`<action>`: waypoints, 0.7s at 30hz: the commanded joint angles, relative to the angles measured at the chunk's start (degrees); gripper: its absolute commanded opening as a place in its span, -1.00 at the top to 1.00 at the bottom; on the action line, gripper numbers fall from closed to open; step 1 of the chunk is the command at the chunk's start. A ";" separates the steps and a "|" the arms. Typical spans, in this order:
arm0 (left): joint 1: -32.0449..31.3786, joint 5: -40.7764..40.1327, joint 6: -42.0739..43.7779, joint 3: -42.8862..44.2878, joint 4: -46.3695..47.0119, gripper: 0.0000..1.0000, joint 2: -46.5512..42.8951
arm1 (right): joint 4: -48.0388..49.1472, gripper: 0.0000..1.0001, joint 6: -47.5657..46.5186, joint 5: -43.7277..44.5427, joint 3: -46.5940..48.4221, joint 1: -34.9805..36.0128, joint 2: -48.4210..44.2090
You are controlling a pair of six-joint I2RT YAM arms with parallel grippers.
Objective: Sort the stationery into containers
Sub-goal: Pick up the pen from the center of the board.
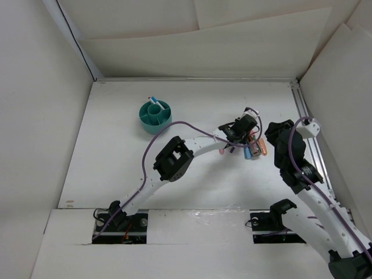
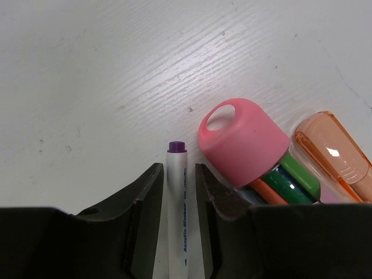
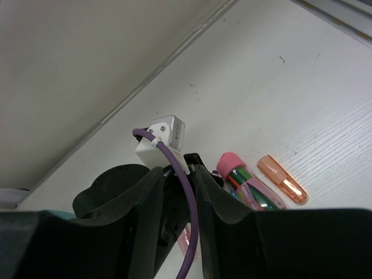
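Note:
A thin white pen with a purple tip (image 2: 177, 192) lies on the table between the fingers of my left gripper (image 2: 179, 174), which is closing on it. Beside it to the right lie a pink-capped bundle of green, blue and orange sticks (image 2: 244, 142) and an orange translucent stick (image 2: 334, 151). In the top view the left gripper (image 1: 247, 138) is at this cluster (image 1: 254, 149), right of centre. A pink stick (image 1: 222, 152) lies close by. My right gripper (image 1: 272, 135) hovers just right of the cluster, jaws slightly apart and empty. The teal organiser (image 1: 145, 119) stands far to the left and holds one blue-tipped pen.
An aluminium rail (image 1: 307, 125) runs along the table's right edge, close to the right arm. White walls enclose the table on three sides. The left arm's purple cable (image 3: 186, 192) crosses in front of the right wrist camera.

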 commanded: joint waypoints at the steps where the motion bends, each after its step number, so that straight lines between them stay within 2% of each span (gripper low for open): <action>1: -0.10 -2.02 0.72 2.36 -2.23 0.52 0.76 | 3.00 0.31 -0.97 -0.14 0.27 -0.38 -1.07; 4: -0.10 -2.55 0.72 2.36 -2.23 0.70 1.29 | 3.00 0.31 -0.97 -0.14 0.27 -0.38 -1.07; 5: -0.10 -3.07 0.72 1.84 -2.23 0.89 1.29 | 3.00 0.31 -0.97 -0.14 0.27 -0.38 -1.07; 7: -0.10 -3.08 0.72 1.23 -2.23 1.00 0.51 | 3.00 0.31 -0.97 -0.14 0.27 -0.38 -1.07; 12: -0.10 -4.21 0.72 -2.99 -0.04 1.00 -5.11 | 3.00 0.31 -0.97 -0.14 0.27 -0.38 -1.07; 16: -0.10 -4.22 0.20 -5.63 3.13 1.00 -13.02 | 3.00 0.31 -0.97 -0.14 -0.26 -0.38 -1.07; 21: 4.37 -1.85 -3.92 -7.38 6.46 1.00 -22.94 | 3.00 0.31 -0.97 -0.66 -0.26 -0.38 -1.07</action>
